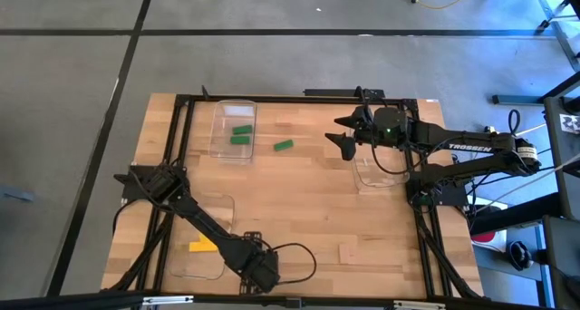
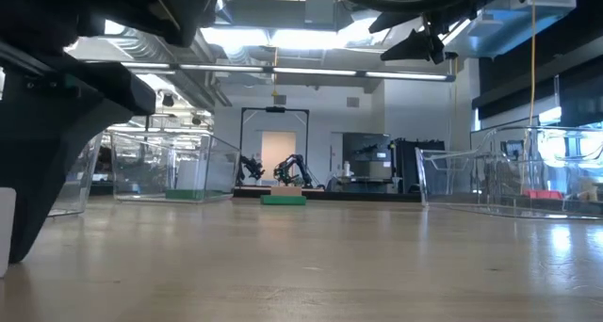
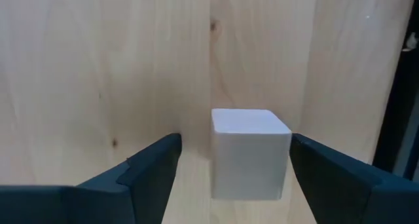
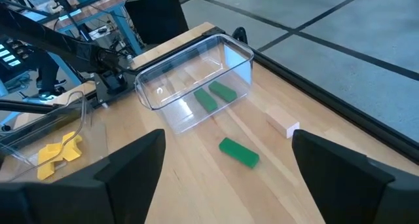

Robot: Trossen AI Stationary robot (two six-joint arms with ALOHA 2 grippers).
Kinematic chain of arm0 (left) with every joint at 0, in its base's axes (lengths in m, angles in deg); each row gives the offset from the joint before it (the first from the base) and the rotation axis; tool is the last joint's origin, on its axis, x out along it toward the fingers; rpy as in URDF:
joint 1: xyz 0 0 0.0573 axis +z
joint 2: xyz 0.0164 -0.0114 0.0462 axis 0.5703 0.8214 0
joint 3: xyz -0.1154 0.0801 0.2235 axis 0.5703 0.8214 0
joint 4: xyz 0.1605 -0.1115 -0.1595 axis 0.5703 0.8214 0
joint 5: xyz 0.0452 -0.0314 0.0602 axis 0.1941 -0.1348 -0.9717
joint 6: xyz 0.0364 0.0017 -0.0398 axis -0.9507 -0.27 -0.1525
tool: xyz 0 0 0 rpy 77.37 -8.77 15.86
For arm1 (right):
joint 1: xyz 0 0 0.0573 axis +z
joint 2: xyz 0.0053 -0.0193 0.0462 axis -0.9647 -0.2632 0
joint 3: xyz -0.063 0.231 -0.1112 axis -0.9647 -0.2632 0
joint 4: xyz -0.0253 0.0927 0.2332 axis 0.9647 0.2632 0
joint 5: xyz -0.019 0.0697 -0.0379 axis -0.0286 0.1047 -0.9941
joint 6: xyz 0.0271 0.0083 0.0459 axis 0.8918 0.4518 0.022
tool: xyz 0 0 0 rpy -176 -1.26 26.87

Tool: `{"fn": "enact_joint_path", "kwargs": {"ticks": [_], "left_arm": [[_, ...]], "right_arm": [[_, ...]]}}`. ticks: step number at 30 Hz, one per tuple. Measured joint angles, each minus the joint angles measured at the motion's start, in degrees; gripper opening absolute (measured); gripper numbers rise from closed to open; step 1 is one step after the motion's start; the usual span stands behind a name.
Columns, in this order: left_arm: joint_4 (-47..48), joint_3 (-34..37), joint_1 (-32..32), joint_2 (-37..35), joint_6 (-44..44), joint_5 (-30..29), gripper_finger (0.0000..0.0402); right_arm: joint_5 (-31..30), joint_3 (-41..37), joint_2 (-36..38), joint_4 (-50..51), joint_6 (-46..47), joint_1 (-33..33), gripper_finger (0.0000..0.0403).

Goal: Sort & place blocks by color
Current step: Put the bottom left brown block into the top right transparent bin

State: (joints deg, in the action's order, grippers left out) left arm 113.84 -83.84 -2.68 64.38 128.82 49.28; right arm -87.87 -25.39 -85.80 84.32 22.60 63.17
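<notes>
From above, a wooden table [image 1: 308, 201] holds three clear trays. The far left tray [image 1: 234, 130] contains two green blocks [image 1: 240, 134]; a third green block [image 1: 284, 146] lies just right of it. Yellow blocks [image 1: 202, 246] sit in the near left tray [image 1: 198, 237]. The left gripper [image 1: 258, 272] is at the near edge; the right gripper [image 1: 345, 136] hovers far right.

At table level, the loose green block lies far off.

The left wrist view shows open fingers [image 3: 147, 175] flanking a pale cube [image 3: 250, 152], not touching.

The right wrist view shows fingers [image 4: 134, 165] wide apart, holding nothing.

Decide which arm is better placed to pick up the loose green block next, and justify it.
Right, probably. The right gripper hangs open near the loose green block; the left gripper is down at a pale cube.
</notes>
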Motion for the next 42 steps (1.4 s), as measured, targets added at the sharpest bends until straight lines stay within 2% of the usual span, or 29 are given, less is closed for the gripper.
{"fn": "enact_joint_path", "kwargs": {"ticks": [5,10,13,15,18,21,23,26,29,31,36,42], "left_arm": [[0.16,0.11,0.16,-0.05,0.76,-1.09,0.0229],[3.39,0.16,2.68,-2.62,1.99,2.03,0.0118],[5.24,-0.11,5.24,-8.63,-1.19,3.02,0.0117],[7.44,-0.12,7.8,-13.86,-4.73,1.53,0.0117],[9.5,-0.12,13.25,-22.64,-10.55,-6.53,0.0117],[9.49,0.13,20.97,-30.78,-16.76,-15.72,0.0117],[4.01,2.41,27.35,-35.73,-22.76,-18.28,0.0117],[-13.2,10.47,37.41,-42.32,-31.52,-13.05,0.0117],[-32.66,21.08,45.4,-45.92,-34.44,-2.56,0.0117],[-38.75,26.0,48.57,-46.29,-36.28,2.02,0.0117],[-41.93,28.16,50.49,-46.27,-45.7,5.37,0.0117],[-43.44,27.36,50.72,-47.57,-54.59,5.98,0.0117]], "right_arm": [[0.01,0.0,-0.01,-0.02,-0.04,0.0,0.0335],[0.02,0.0,0.0,-0.03,-0.04,0.0,0.0335],[0.04,0.0,0.0,0.05,-0.22,0.0,0.0335],[0.07,0.0,-0.02,0.03,-0.7,0.0,0.0335],[0.55,0.0,-0.02,0.05,-2.36,0.0,0.0335],[4.81,0.0,-0.02,0.05,-3.3,0.0,0.0335],[9.3,0.0,0.0,-0.36,-3.43,0.0,0.0335],[16.6,0.0,-0.02,-2.88,-1.81,0.0,0.0335],[17.69,0.02,-0.62,-7.41,6.46,0.04,0.0335],[14.65,0.02,-1.99,-9.17,16.21,0.02,0.0335],[13.68,0.02,-9.98,-20.61,40.37,0.01,0.0335],[13.66,0.02,-21.57,-45.44,57.31,0.0,0.0335]]}}
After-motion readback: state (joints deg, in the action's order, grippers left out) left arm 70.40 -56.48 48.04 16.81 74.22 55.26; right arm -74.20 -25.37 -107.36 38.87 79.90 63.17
